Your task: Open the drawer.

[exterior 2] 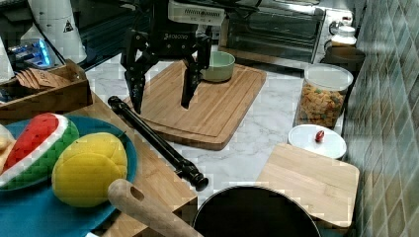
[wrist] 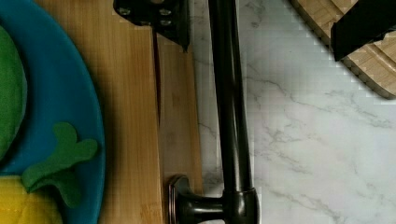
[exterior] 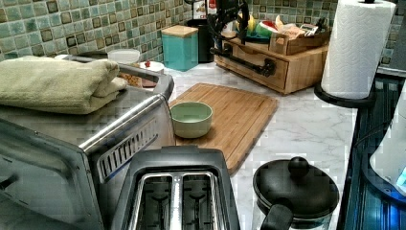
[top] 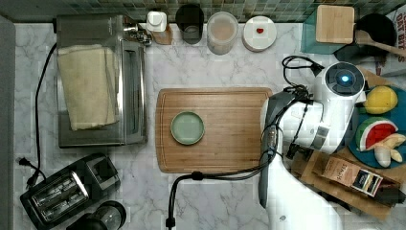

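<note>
Gripper (exterior 2: 161, 101) is above the drawer's handle (exterior 2: 153, 138), jaws spread wide and holding nothing. In the right view you see one finger (exterior 2: 134, 84) hanging over the bar's far end, the other finger (exterior 2: 190, 81) over the cutting board (exterior 2: 217, 106), at about 3 o'clock from the first. Drawer (exterior: 268, 67) sits under the blue plate (exterior 2: 64, 217), its front facing the marble counter (wrist: 317, 140). In the wrist view the handle runs between the two fingertips, nearer the one over the drawer front; neither touches it. Green bowl (top: 187, 127) sits on the board at 9 o'clock from the arm in the top view.
</note>
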{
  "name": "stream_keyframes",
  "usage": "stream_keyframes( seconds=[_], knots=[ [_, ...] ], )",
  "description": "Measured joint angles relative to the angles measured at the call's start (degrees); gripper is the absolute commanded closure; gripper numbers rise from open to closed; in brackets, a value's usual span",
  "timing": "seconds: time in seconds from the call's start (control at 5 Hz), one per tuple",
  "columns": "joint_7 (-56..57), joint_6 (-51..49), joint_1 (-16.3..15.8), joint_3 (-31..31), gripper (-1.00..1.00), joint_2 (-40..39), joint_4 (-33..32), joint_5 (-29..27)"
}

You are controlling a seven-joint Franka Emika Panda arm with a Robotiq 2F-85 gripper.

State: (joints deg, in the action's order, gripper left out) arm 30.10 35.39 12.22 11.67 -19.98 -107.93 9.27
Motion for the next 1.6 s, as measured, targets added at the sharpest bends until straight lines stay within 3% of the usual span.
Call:
stream_keyframes(
  seconds=[0.4,0.8,1.6],
  knots=[
    [0.1,7.3,-0.3,0.8,-1.0,-2.1,-0.3,0.0],
    [0.0,2.3,-0.7,1.2,-1.0,-4.7,0.2,1.1],
    [-0.2,1.8,-1.5,0.8,-1.0,-10.4,0.0,1.1]
  ],
)
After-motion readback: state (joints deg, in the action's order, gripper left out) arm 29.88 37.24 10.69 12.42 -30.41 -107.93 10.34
